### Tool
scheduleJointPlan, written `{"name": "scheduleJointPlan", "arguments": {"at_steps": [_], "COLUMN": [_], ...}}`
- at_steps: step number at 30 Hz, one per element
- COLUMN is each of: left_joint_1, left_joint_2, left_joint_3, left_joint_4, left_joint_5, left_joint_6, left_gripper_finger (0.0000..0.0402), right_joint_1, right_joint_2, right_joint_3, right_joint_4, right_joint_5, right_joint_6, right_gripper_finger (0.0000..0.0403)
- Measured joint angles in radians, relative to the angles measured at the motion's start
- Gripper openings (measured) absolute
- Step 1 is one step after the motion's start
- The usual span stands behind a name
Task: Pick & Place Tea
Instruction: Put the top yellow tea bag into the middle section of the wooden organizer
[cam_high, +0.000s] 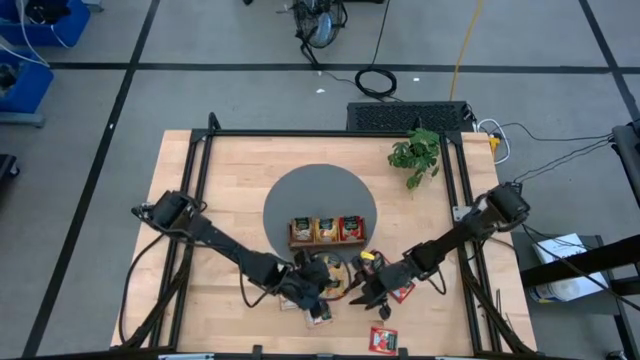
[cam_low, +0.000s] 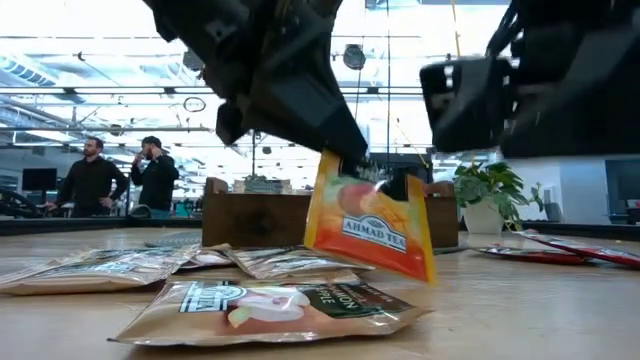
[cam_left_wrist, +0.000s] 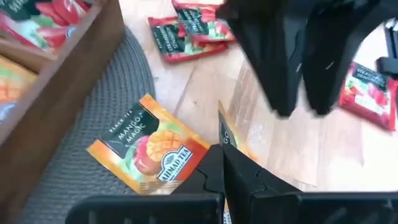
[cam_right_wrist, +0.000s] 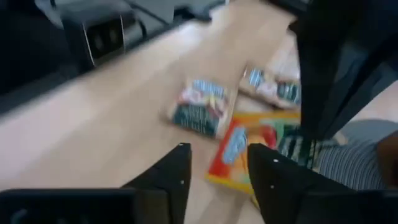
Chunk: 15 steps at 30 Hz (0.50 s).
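Observation:
My left gripper (cam_left_wrist: 222, 163) is shut on an orange-yellow tea packet (cam_low: 372, 225), which hangs just in front of the wooden tray (cam_high: 325, 231). My right gripper (cam_right_wrist: 217, 169) stands open beside it, toward the table's right, with nothing between its fingers. A second orange packet (cam_left_wrist: 148, 152) lies flat on the round grey mat (cam_high: 300, 195). Beige packets (cam_low: 270, 305) and red packets (cam_left_wrist: 189, 31) lie flat on the table around both grippers. The tray's three compartments hold packets standing on edge. My left gripper pinches the orange packet's upper edge (cam_low: 335, 160) between its two shut fingers, coming slanting down from the table's left. In the left wrist view the packet shows at a slant between the fingers. It hangs tilted below them, lifted off the table.
A potted plant (cam_high: 417, 155) stands at the table's far right. Black frame rails (cam_high: 455, 175) run along the table's sides. A red packet (cam_high: 383, 340) lies near the front edge. Two people (cam_low: 120, 178) stand far off in the room behind.

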<state>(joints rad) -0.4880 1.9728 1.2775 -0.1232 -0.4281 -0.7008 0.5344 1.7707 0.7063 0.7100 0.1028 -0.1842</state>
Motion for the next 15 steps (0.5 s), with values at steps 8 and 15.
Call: {"name": "scheduleJointPlan", "arguments": {"at_steps": [8, 15], "left_joint_1": [-0.054, -0.075], "left_joint_2": [0.000, 0.000], "left_joint_3": [0.057, 0.060], "left_joint_4": [-0.066, -0.061], "left_joint_5": [-0.094, -0.098], "left_joint_6": [0.044, 0.039], "left_gripper_finger": [0.0001, 0.0001], "right_joint_1": [0.001, -0.012], "right_joint_2": [-0.091, -0.096], "right_joint_3": [0.000, 0.001], "right_joint_4": [-0.072, -0.052], "right_joint_5": [0.005, 0.006], "right_joint_6": [0.116, 0.120], "right_gripper_finger": [0.0186, 0.0191]}}
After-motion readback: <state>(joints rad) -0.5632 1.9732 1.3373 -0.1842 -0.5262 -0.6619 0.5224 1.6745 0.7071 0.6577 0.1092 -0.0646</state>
